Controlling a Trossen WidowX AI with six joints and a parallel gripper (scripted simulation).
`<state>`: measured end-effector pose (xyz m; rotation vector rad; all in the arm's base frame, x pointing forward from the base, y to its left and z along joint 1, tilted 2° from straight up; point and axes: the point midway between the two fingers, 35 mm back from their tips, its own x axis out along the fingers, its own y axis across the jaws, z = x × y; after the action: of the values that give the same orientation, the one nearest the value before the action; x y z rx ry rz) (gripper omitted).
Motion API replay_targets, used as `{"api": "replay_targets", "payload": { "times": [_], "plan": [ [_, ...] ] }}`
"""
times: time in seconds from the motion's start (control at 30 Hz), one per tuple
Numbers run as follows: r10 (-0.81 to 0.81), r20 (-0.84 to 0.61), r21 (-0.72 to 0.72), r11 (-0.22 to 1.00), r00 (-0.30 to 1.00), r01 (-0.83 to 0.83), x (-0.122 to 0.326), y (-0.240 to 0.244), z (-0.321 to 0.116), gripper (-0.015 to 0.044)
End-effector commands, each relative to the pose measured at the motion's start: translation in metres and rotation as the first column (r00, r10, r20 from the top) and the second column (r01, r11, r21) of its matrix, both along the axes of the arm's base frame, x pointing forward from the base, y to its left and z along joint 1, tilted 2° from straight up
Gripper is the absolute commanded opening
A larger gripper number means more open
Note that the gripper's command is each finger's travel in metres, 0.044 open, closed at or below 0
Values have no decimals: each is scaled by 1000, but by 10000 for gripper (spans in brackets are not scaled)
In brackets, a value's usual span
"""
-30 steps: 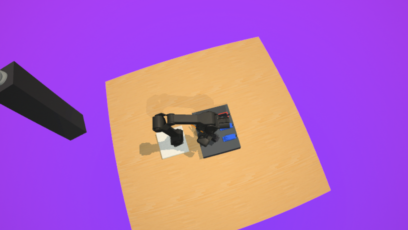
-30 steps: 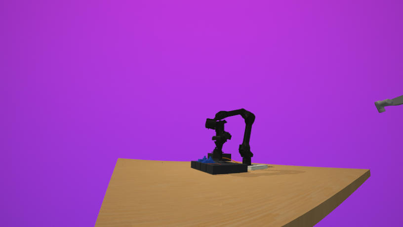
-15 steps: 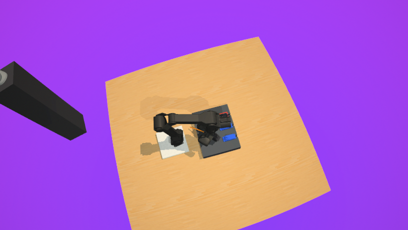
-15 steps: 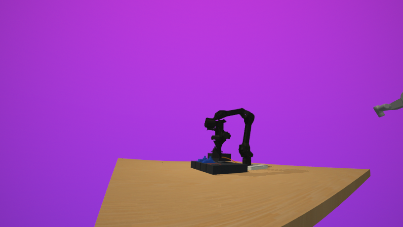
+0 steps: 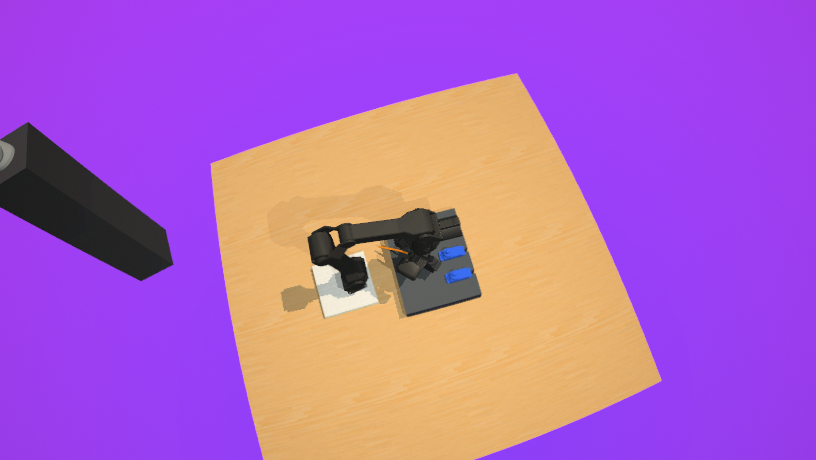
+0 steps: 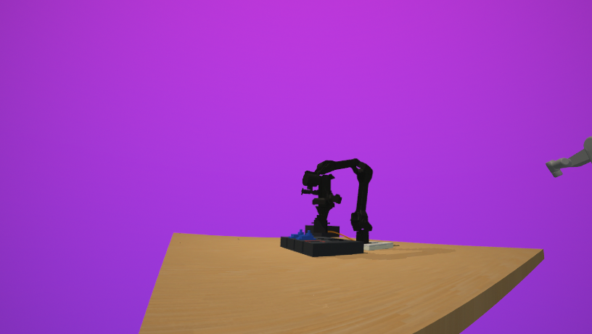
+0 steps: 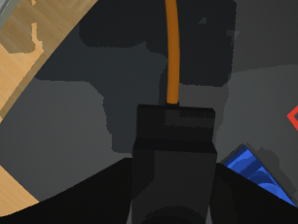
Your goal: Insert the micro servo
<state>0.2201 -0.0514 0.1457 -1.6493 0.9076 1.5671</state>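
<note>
The gripper (image 7: pixel 173 168) (image 6: pixel 321 227) is shut on the loose micro servo (image 7: pixel 176 128), a black box seen between the fingers in the wrist view. Its orange cable (image 7: pixel 172 54) (image 5: pixel 393 249) (image 6: pixel 340 235) runs out from the servo's end. The servo is held above the dark grey deck (image 5: pixel 437 297) (image 6: pixel 337 248) (image 7: pixel 54 117); its exact height and its output shaft cannot be made out. A corner of the red pocket marking (image 7: pixel 293 116) shows at the right edge of the wrist view, away from the servo. The arm hides the pocket in the top view.
Two blue servos (image 5: pixel 452 253) (image 5: pixel 458 275) sit in the deck; one blue servo (image 7: pixel 258 170) is close to the right finger in the wrist view. A dark block (image 6: pixel 334 231) stands behind the deck. The arm's white base plate (image 5: pixel 337 305) (image 6: pixel 379 246) is beside the deck.
</note>
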Motion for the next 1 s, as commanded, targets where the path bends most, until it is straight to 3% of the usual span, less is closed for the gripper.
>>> {"api": "replay_targets", "payload": {
  "times": [0.0, 0.73, 0.97],
  "plan": [
    [0, 3, -1, 1000, 1000, 0, 3, 14, 0, 0],
    [-6, 4, 7, 1000, 1000, 6, 17, 86, -1, 0],
    [-186, 8, 14, 982, 983, 186, 17, 86, -1, 0]
  ]
}}
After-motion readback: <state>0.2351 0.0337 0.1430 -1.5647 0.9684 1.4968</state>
